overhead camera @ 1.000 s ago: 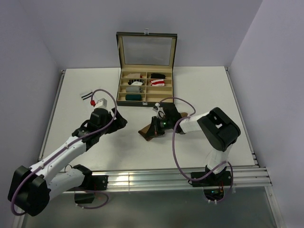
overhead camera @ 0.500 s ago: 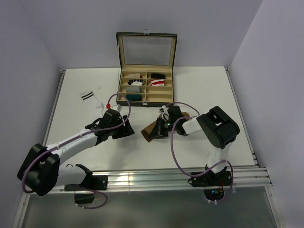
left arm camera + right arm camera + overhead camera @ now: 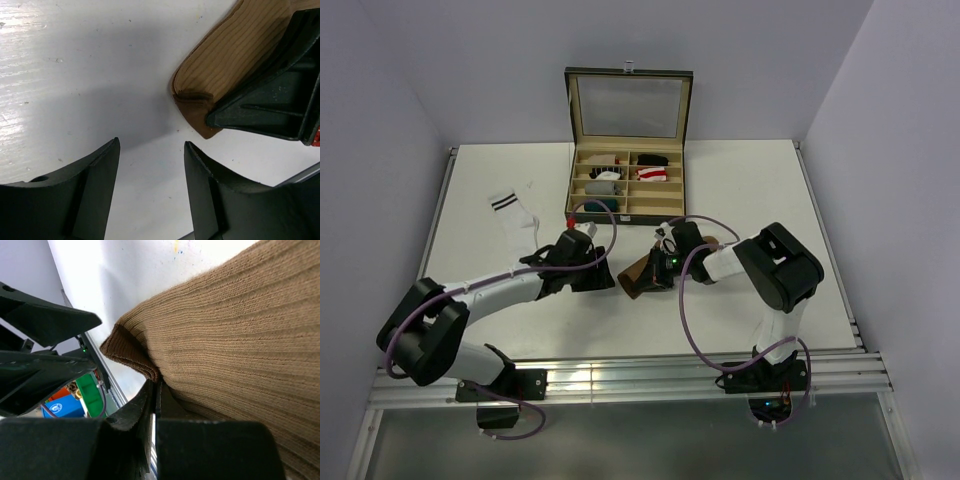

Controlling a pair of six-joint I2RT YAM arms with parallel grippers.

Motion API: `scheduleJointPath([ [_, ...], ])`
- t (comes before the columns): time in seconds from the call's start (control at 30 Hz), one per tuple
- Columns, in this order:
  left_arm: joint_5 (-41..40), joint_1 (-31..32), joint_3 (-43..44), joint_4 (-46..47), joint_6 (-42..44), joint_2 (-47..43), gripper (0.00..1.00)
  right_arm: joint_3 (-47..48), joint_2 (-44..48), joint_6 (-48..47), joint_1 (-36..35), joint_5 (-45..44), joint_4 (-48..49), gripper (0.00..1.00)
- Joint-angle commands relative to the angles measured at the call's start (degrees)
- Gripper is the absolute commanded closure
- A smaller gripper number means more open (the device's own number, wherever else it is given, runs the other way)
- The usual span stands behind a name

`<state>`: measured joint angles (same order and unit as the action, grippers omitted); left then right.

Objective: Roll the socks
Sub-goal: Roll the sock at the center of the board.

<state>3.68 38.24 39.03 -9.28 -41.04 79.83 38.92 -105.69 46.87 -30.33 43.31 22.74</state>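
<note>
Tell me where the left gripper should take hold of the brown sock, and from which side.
Probably the folded end of the brown sock, which juts out past the shut right gripper. Its lip looks slightly raised, so the open left gripper could come in low from its own side, straddling that edge.
</note>
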Motion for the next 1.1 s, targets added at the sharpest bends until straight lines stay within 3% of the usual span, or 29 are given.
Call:
scheduleJointPath([
  [0.0, -0.3, 0.3, 2.5, 3.9, 1.0, 1.7, 0.42, 1.4, -1.0, -2.0, 0.4, -3.0, -3.8, 1.00],
  [1.07, -0.4, 0.3, 7.8, 6.0, 1.1, 11.9, 0.48, 4.2, -2.0, -3.2, -0.6, -4.2, -7.0, 1.00],
])
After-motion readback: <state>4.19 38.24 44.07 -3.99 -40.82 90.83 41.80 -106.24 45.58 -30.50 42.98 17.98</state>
